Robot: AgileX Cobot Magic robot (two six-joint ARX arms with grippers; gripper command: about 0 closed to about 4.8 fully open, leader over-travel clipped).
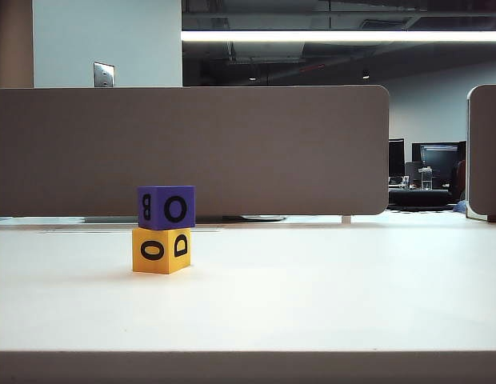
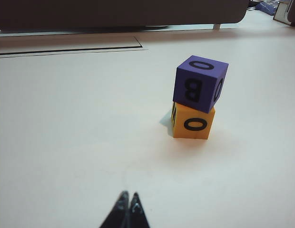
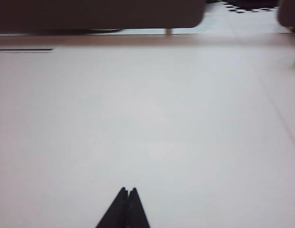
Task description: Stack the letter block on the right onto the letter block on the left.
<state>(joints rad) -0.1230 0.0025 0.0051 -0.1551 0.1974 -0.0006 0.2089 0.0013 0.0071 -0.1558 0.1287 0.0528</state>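
Observation:
A purple letter block (image 1: 166, 207) rests on top of a yellow letter block (image 1: 161, 250) on the white table (image 1: 312, 296), left of centre in the exterior view. Neither arm shows in that view. The left wrist view has the purple block (image 2: 200, 83) turned slightly askew on the yellow block (image 2: 192, 122). My left gripper (image 2: 128, 195) is shut and empty, well short of the stack. My right gripper (image 3: 128, 190) is shut and empty over bare table (image 3: 147, 123), with no block in its view.
A long grey divider panel (image 1: 192, 148) stands along the table's far edge, with a second panel (image 1: 486, 152) at the far right. A thin rectangular seam (image 2: 71, 47) marks the tabletop near the divider.

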